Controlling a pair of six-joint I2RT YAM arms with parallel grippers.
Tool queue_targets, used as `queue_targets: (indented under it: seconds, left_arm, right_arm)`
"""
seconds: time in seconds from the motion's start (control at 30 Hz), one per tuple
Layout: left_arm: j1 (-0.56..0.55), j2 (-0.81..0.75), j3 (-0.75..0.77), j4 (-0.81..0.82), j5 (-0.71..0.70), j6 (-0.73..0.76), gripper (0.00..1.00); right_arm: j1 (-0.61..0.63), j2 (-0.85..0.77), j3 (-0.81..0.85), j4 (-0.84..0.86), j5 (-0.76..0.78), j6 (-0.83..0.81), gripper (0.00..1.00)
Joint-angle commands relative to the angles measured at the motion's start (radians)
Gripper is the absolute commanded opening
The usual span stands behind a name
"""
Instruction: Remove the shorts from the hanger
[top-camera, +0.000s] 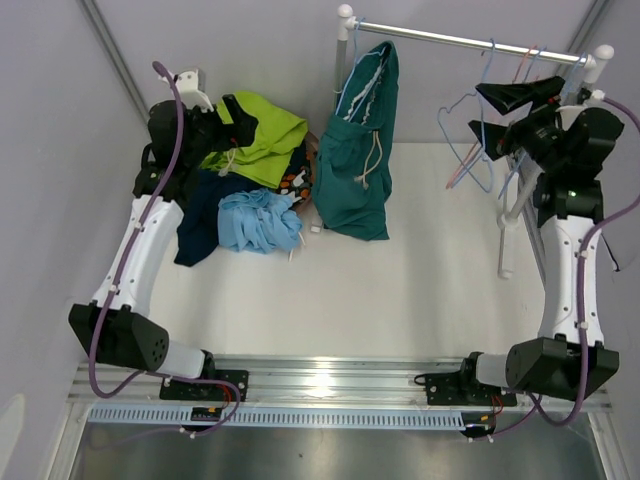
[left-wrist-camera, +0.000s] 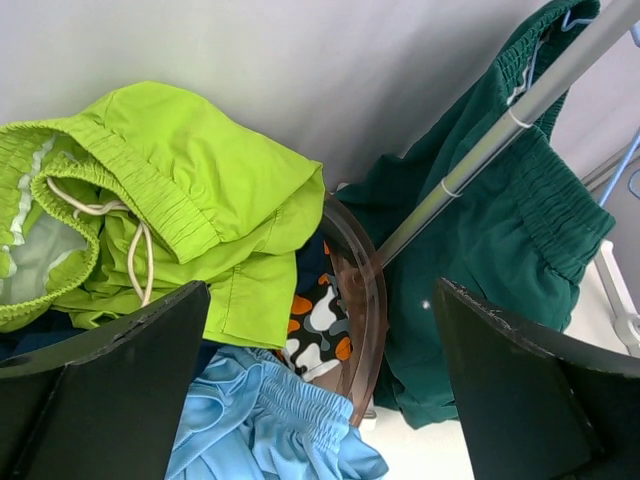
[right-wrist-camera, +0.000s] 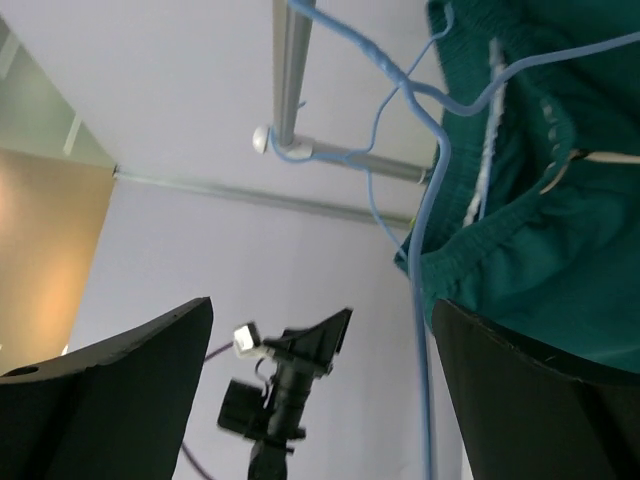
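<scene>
Top view, near first: left arm (top-camera: 130, 270) and right arm (top-camera: 570, 280) bolted at 6, white worktop (top-camera: 420, 290) between them. Heap at 10. Navy shorts (top-camera: 200, 225) are nearest, flat on the worktop. Light blue shorts (top-camera: 258, 220) are bunched at their 3, touching. Behind those only a scrap of the patterned shorts (top-camera: 297, 180) shows. The left wrist view has them inside a brown see-through bin (left-wrist-camera: 368, 300), tucked under the lime edge. Lime shorts (top-camera: 265, 135) top the heap at the back, waistband and white cord up. Left tool (top-camera: 238, 115) hangs over the lime pair. In its wrist view the fingers (left-wrist-camera: 110, 390) stand wide with nothing between them; contact with the cloth cannot be told. Teal shorts (top-camera: 360, 150) at 12 are the only pair on the rail (top-camera: 450, 38). They hang at its left end and droop just beside the bin at its 3, low hem near the worktop. How they are hung is hard to make out there. Right tool (top-camera: 478, 108) at 2 is raised by the rail's right end, beside spare hangers (top-camera: 465, 160), blue and pink, hooked on the rail. In its wrist view the fingers (right-wrist-camera: 110, 390) are wide too, holding nothing. A blue hanger wire (right-wrist-camera: 400, 75) hooks the rail at 12 and crosses in front of the teal cloth at 3. One strand drops close by a finger, touching or not cannot tell. Whether this wire carries the teal pair also cannot be told.
</scene>
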Motion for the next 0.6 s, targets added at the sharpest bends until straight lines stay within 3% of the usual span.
queue_targets:
  seconds: [0.0,0.2,0.33,0.47,0.57]
  left_arm:
    - [-0.007,-0.078,-0.015,0.022,0.024,0.016,0.99]
    - [-0.007,-0.117,-0.038,0.028,0.025,0.019,0.99]
    - [-0.009,-0.128,-0.047,0.028,0.03,0.019,0.99]
    - [-0.009,-0.134,-0.057,0.039,0.042,0.016,0.99]
    - [-0.009,-0.132,-0.058,0.039,0.044,0.017,0.99]
  right_arm:
    - [-0.036,-0.067,0.121,-0.297,0.111,-0.197,0.99]
    - [-0.035,-0.033,0.392,-0.688,0.352,-0.516,0.99]
    - [-0.015,-0.009,0.477,-0.814,0.462,-0.639,0.99]
    - [0.084,0.03,0.604,-0.948,0.736,-0.755,0.99]
    - [0.105,0.07,0.661,-0.997,0.774,-0.806,0.99]
